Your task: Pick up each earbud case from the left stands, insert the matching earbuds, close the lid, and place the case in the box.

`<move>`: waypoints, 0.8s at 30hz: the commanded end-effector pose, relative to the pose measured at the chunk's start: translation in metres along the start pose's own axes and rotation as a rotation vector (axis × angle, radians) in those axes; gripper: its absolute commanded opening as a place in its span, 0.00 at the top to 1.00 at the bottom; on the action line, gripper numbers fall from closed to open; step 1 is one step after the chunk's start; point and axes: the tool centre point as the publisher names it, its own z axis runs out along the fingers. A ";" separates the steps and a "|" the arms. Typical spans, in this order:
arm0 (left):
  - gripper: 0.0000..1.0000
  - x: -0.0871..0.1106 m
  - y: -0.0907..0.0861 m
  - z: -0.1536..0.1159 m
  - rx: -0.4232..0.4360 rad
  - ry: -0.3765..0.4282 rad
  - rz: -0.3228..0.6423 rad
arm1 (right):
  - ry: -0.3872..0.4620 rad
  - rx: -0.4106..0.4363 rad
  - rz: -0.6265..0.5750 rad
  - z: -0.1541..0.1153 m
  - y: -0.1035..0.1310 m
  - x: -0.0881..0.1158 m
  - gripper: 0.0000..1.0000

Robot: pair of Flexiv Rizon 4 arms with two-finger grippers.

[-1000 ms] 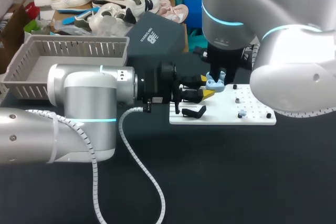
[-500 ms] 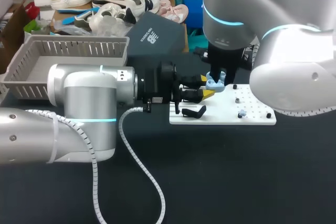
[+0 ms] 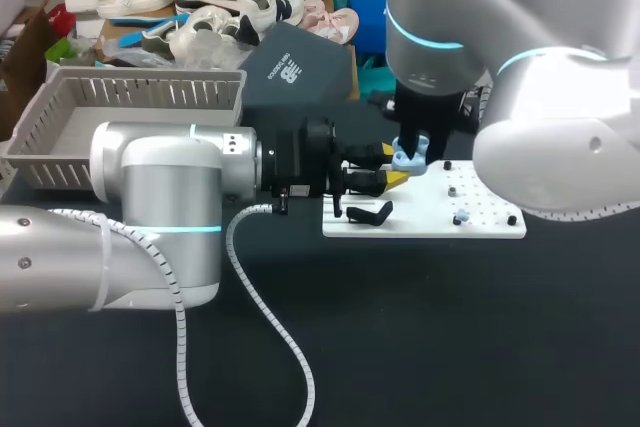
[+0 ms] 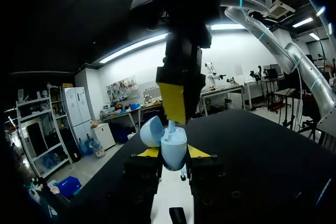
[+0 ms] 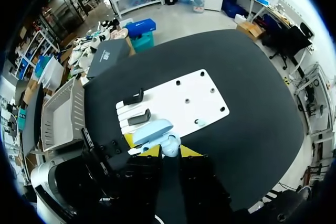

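- Currently my left gripper [image 4: 173, 152] is clamped on the pale-blue earbud case [image 4: 174, 142], with one yellow tip on each side of its body.
- I see the case held upright, above the white peg plate [image 3: 470, 219] near that plate's left far corner. Its lid [image 4: 151, 130] is swung open to one side.
- My right gripper [image 5: 169, 151] comes straight down over the open case, with its fingers close together.
- From the left wrist view, those fingers pinch a small pale-blue earbud [image 4: 171, 125]. Its lower end is in the mouth of the case.
- The peg plate lies flat on the tabletop, right of the middle and nearer the far edge than the near one.
- Two black stands [image 3: 370, 213] sit at the plate's left end, both bare.
- One small pale-blue piece [image 3: 460, 217] rests on the plate towards its right near corner. It is too small for me to name.
- A grey slatted basket [image 3: 130, 107] sits at the tabletop's far left corner.
- A dark flat box [image 3: 295, 67] lies at the far edge, near the middle, just beside the basket.
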 end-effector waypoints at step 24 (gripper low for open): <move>1.00 0.001 0.000 0.000 -0.002 -0.003 0.001 | 0.019 -0.022 -0.006 0.007 0.003 0.000 0.71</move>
